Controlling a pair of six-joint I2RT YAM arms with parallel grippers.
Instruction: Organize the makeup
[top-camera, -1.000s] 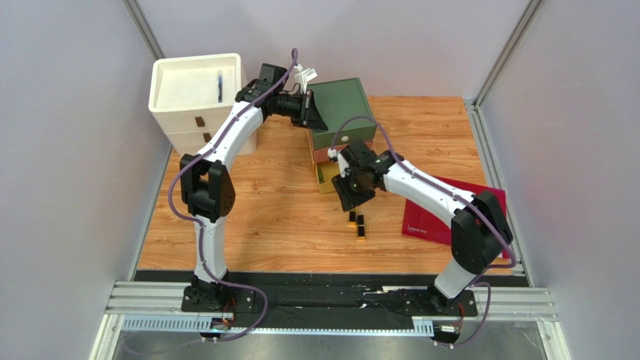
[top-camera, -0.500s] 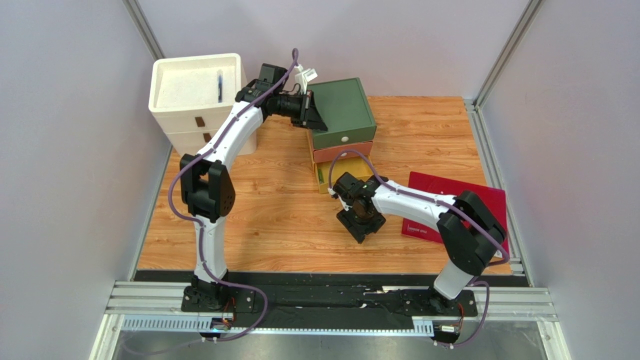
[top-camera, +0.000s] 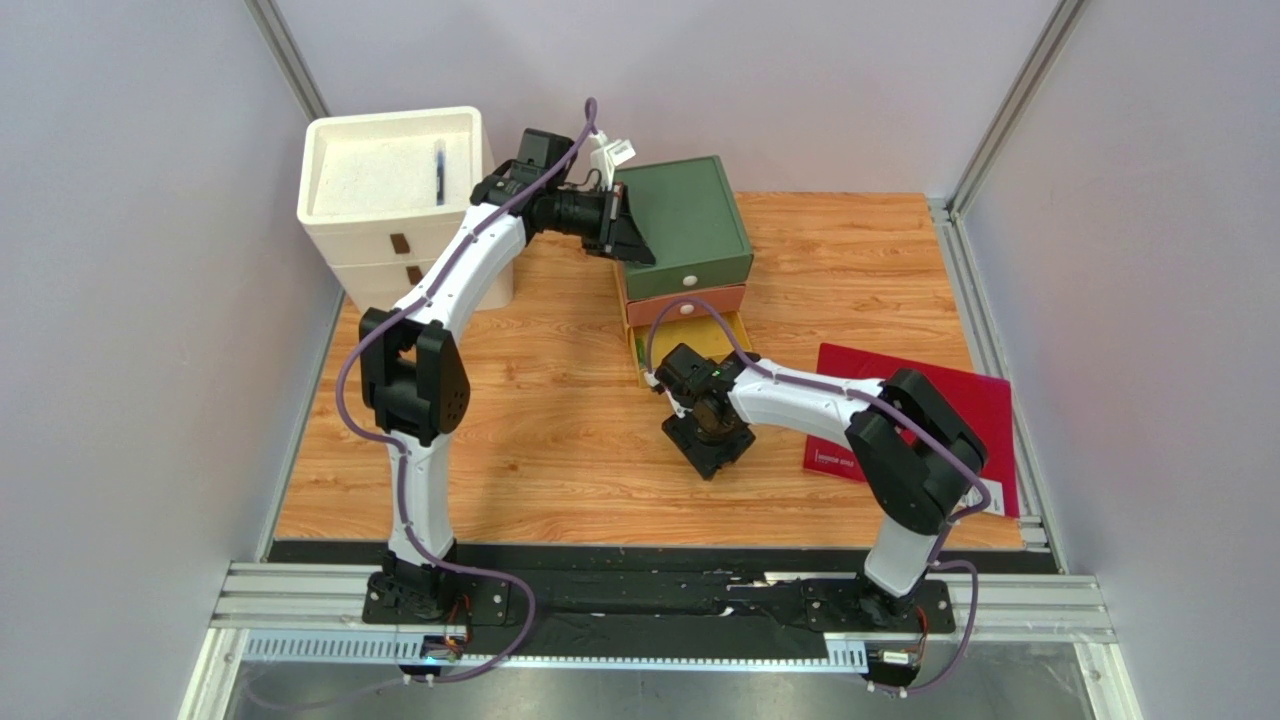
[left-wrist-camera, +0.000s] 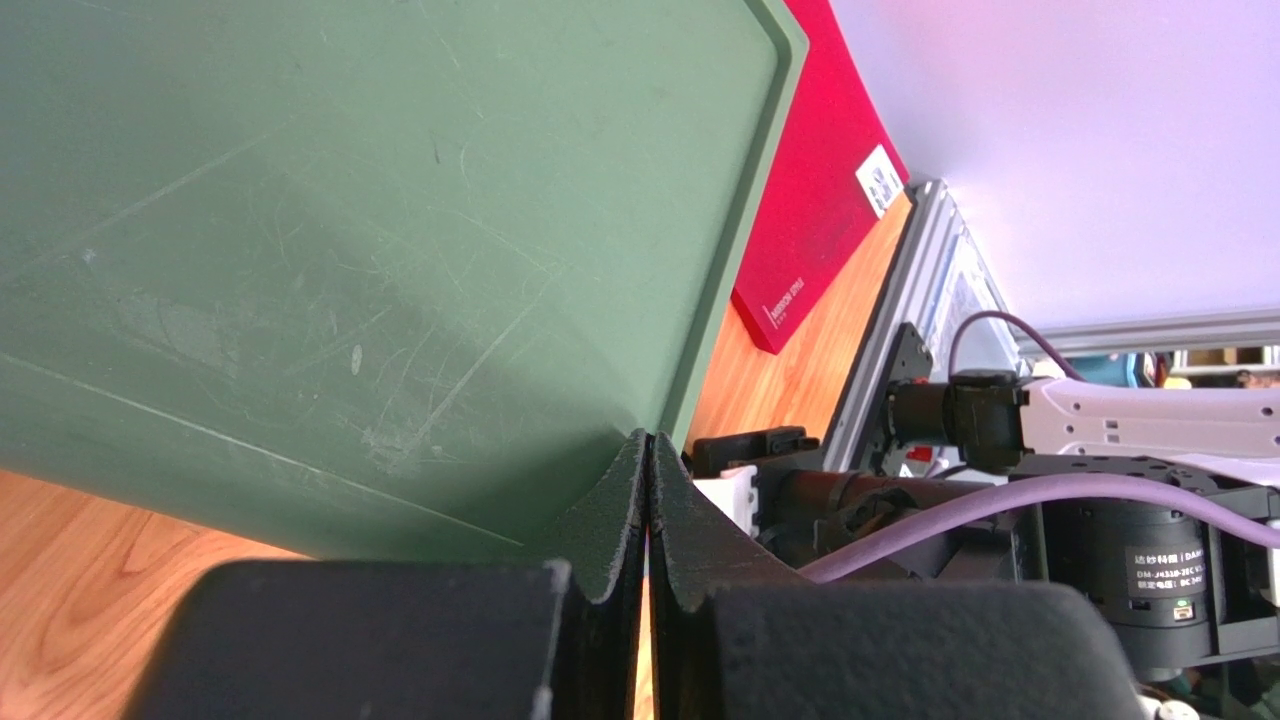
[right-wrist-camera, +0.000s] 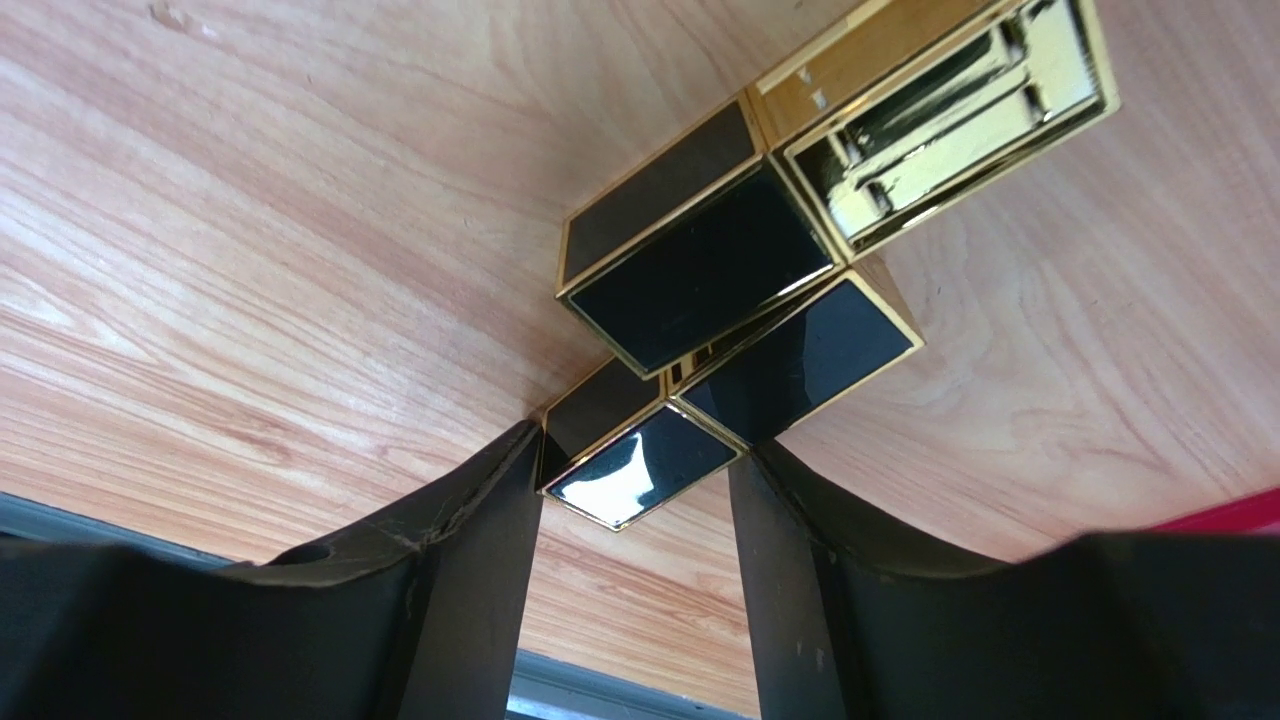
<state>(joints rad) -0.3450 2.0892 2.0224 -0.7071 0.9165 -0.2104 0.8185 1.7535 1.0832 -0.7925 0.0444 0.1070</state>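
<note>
Wooden table (top-camera: 526, 435), pale grey walls (top-camera: 135, 300)

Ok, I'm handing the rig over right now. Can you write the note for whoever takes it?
Left gripper: fingers shut, empty, at a corner of the green drawer unit top.
Right gripper: down at the table, fingers either side of the nearer black-and-gold case; grip not confirmed.
Second black-and-gold case lies against it on the wood.
Done: the bottom yellow drawer looks pulled out; contents not visible.
Left: lift and stow both cases.
</note>
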